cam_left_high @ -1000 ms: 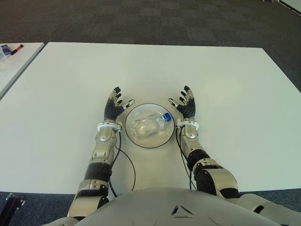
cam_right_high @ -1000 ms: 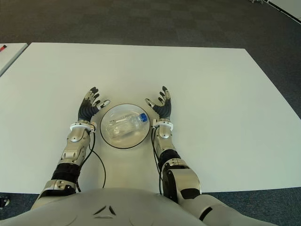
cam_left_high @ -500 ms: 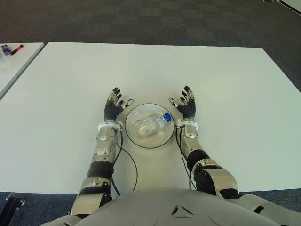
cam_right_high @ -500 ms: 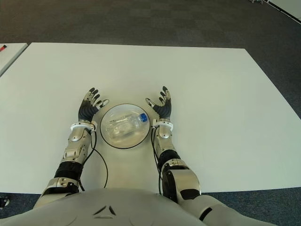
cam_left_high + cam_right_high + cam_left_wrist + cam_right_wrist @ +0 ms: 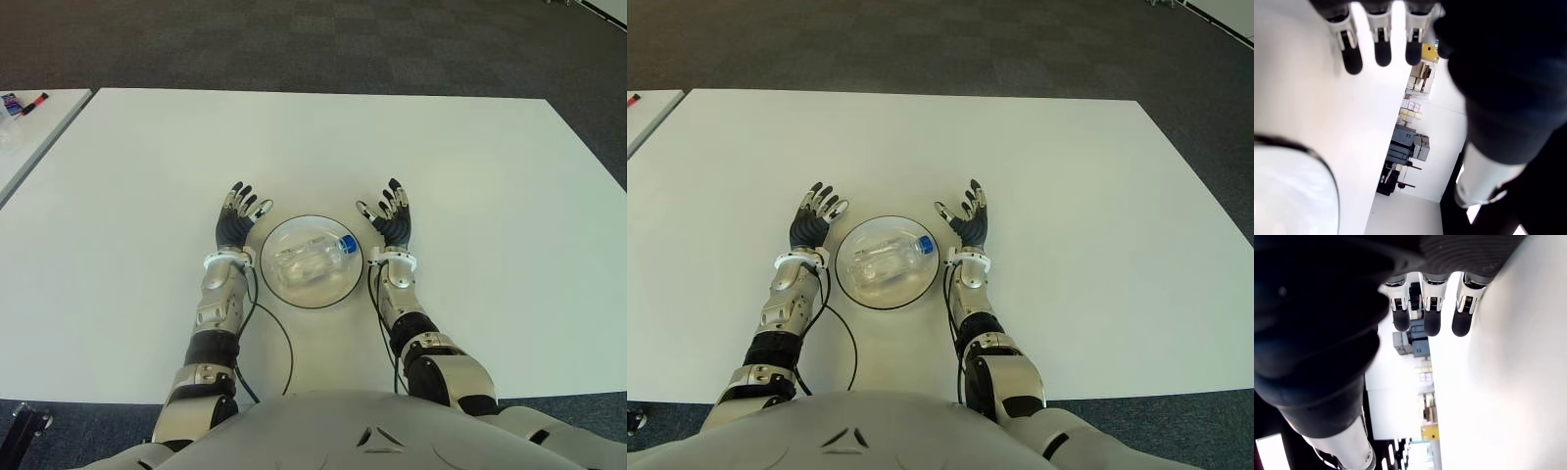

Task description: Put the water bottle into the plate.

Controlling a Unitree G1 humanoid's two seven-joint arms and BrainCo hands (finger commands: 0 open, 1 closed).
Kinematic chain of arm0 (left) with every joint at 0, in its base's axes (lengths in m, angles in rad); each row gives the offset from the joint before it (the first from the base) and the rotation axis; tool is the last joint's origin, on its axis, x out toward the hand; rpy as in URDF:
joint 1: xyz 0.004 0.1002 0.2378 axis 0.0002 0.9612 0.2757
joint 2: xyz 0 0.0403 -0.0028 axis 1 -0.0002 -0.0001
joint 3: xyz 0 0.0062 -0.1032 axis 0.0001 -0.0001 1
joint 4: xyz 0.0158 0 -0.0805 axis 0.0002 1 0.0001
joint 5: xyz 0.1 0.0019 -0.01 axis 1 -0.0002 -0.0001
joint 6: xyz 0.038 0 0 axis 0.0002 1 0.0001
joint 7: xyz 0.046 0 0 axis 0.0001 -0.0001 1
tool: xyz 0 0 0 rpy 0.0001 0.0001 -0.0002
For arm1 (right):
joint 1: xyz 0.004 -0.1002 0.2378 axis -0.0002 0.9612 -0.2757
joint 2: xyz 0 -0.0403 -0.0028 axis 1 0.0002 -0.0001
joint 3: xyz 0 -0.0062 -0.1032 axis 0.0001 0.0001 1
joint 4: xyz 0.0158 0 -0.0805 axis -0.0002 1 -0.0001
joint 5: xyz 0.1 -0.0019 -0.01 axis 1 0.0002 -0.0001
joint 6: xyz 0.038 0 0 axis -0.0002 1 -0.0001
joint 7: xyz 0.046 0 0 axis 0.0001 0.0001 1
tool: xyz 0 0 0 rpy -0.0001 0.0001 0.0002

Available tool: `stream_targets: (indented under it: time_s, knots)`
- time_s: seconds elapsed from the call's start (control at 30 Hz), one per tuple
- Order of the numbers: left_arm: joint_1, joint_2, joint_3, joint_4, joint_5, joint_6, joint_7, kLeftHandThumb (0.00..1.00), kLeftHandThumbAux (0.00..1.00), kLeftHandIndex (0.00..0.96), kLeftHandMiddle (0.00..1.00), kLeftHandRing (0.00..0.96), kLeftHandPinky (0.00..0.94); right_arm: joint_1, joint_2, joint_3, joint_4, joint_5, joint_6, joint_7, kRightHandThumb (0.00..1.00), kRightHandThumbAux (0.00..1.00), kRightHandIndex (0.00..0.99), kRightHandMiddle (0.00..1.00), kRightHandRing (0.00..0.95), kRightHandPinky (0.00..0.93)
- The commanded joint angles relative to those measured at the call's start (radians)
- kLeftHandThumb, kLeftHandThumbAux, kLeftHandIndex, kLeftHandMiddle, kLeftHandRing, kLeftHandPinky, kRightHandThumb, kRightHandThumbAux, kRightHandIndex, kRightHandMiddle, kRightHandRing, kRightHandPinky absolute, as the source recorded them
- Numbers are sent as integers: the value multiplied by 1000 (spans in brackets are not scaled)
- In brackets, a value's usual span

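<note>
A clear water bottle (image 5: 312, 258) with a blue cap lies on its side inside the white, dark-rimmed plate (image 5: 311, 299) on the white table. My left hand (image 5: 238, 217) is just left of the plate, fingers spread and holding nothing. My right hand (image 5: 390, 217) is just right of the plate, also open and empty. Neither hand touches the bottle. In the left wrist view the plate's rim (image 5: 1327, 181) shows beside the straight fingers (image 5: 1382, 46); the right wrist view shows only extended fingers (image 5: 1431, 316) over the table.
The white table (image 5: 470, 196) stretches wide around the plate. A second table (image 5: 29, 122) stands at the far left with small items on it. Dark carpet lies beyond the far edge.
Both hands have drawn slightly away from the plate, the left one shifting a little leftward. The bottle stays still in the plate.
</note>
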Motion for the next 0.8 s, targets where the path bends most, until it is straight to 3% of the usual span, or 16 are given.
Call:
stream_targets:
  time_s: [0.03, 0.8]
  knots:
    - [1, -56, 13, -4, -52, 43, -12, 0, 874, 109, 119, 125, 178, 29, 27, -15, -5, 32, 41, 10, 0, 894, 101, 84, 82, 128]
    - [0, -89, 23, 7, -161, 28, -24, 0, 894, 146, 161, 157, 197, 40, 35, -20, -34, 65, 61, 43, 40, 886, 92, 78, 73, 122]
